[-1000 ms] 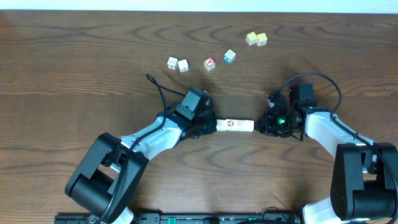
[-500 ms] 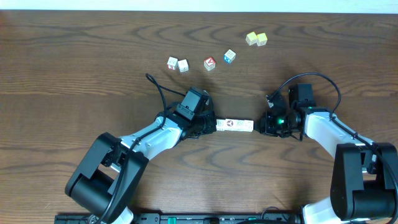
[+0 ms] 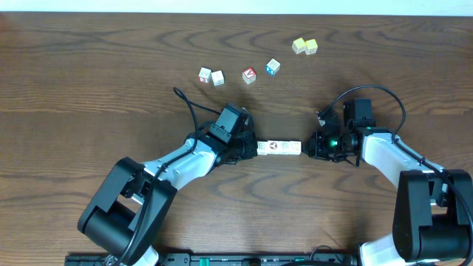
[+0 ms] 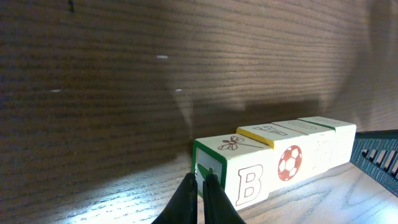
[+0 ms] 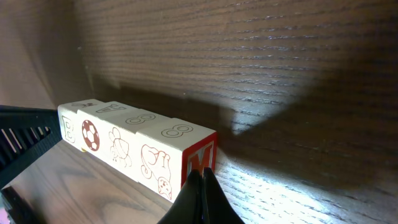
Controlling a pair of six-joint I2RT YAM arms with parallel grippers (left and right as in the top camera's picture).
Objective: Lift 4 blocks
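Smooth, matt-painted wooden blocks (image 4: 280,163) with printed faces; dark, matt, visibly grained wood table (image 4: 124,93).

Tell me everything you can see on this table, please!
blocks: four, cream-white, one row mid-table between the grippers
white cubes: two, white, far side, side by side
red-faced cube: one, white and red, right of those
blue-faced cube: one, white and blue, beside it
yellow cubes: two, pale yellow, far side, right of that
table: one, dark brown wood, under everything
left gripper: one, black, shut against one end of the row
right gripper: one, black, shut against the other end
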